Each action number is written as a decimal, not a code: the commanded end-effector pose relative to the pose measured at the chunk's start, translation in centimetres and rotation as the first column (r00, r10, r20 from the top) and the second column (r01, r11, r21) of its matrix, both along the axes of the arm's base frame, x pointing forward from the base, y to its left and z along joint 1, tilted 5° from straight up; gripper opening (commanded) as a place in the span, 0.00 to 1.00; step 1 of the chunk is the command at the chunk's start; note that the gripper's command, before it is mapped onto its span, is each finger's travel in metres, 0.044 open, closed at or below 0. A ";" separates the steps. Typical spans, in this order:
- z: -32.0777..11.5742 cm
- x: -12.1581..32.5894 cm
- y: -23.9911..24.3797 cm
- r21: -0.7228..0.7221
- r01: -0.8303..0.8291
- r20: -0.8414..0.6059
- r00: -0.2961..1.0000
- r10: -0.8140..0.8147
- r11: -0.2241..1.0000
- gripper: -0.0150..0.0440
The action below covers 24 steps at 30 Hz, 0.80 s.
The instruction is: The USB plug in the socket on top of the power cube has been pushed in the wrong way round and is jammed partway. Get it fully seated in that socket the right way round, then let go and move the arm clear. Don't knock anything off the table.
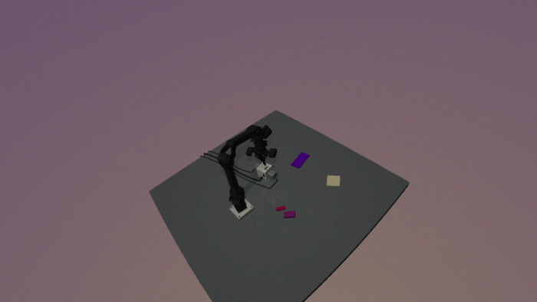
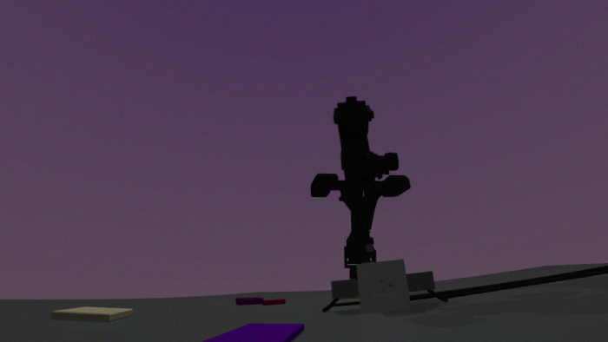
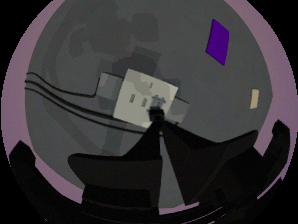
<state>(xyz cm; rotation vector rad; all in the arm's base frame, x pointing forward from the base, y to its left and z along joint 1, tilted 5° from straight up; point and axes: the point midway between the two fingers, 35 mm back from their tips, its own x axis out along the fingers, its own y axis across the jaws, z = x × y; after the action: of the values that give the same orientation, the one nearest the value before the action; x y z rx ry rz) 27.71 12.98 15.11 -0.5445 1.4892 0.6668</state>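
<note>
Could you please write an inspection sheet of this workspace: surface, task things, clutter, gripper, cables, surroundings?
Surface: dark grey table; nothing seen hanging over an edge.
Job's things: white power cube upright; USB plug above its top face, how deep it sits cannot be told.
Clutter: purple card, beige tile, two small magenta blocks, all flat and apart from the cube.
Gripper: gripper pointing down over the cube, fingers shut on the plug.
Cables: black cables running from the cube across the table.
Surroundings: plain purple background, nothing seen.

Tool (image 1: 263, 158) clamped, pointing straight down
</note>
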 end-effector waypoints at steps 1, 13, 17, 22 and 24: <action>0.0 0.0 0.0 0.003 -0.111 0.008 0.994 0.111 0.994 0.25; 0.0 0.0 0.0 0.008 -0.412 0.031 0.911 0.412 0.911 0.25; 0.0 0.0 0.0 0.008 -0.505 0.039 0.863 0.504 0.863 0.25; 0.0 0.0 0.0 0.006 -0.613 0.049 0.789 0.612 0.790 0.25; 0.0 0.0 0.0 0.005 -0.653 0.053 0.756 0.652 0.757 0.25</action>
<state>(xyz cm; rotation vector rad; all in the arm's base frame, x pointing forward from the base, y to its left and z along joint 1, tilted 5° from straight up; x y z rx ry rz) 27.71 12.98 15.11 -1.0192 1.2640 1.1434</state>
